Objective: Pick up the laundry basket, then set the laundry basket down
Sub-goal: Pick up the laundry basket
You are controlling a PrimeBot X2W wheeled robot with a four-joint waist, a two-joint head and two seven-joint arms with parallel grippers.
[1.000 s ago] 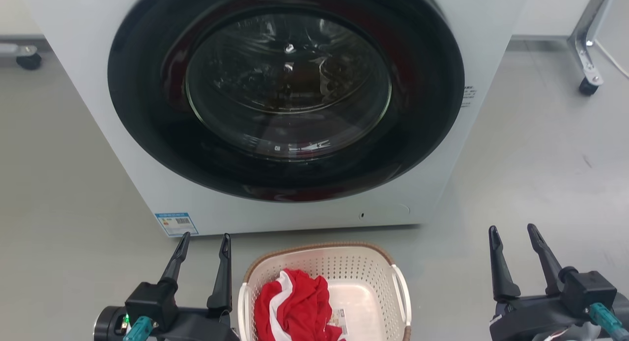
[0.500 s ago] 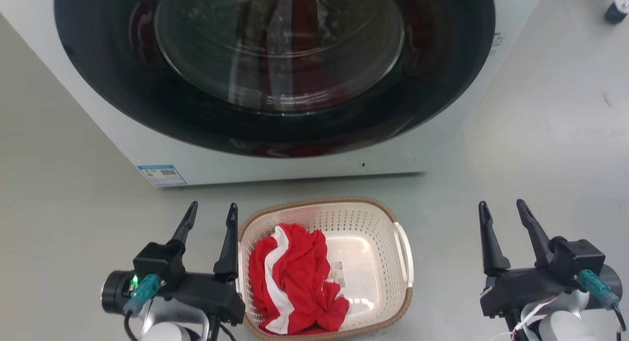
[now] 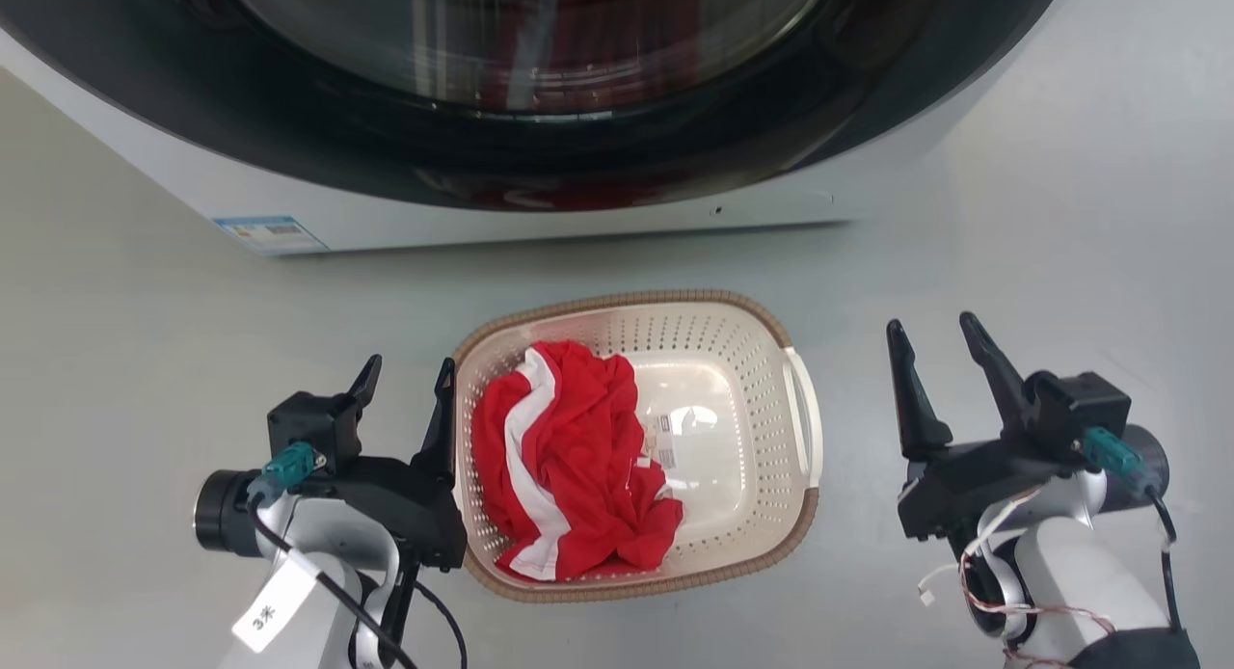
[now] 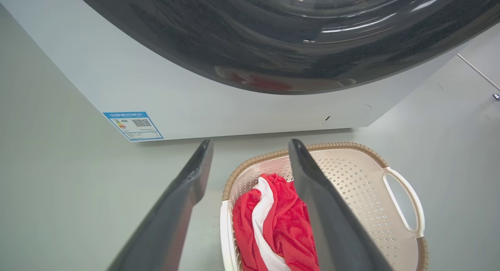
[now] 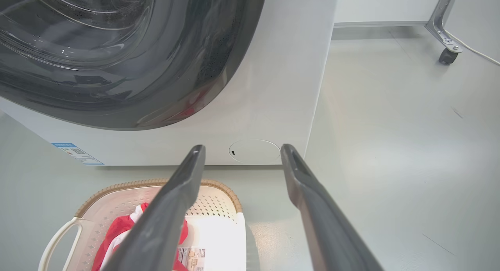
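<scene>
- Head view: the laundry basket (image 3: 742, 356) stands on the floor (image 3: 1022, 226) in front of the washing machine (image 3: 540, 218), with a strip of floor between its brown rim and the machine's base. A red-and-white garment (image 3: 578, 447) lies in its left half. The left claw (image 3: 409, 364), spread wide and holding nothing, has its inner finger just beside the basket's left edge. The right claw (image 3: 931, 324), equally wide and holding nothing, stands apart from the right handle (image 3: 805, 409), with open floor between.
- Left wrist view: one finger overlies the floor, the other the garment, and the basket's far rim shows between them.
- Right wrist view: one finger crosses the basket's far rim. The other overlies open floor, which runs on to a caster leg (image 5: 445, 54).
</scene>
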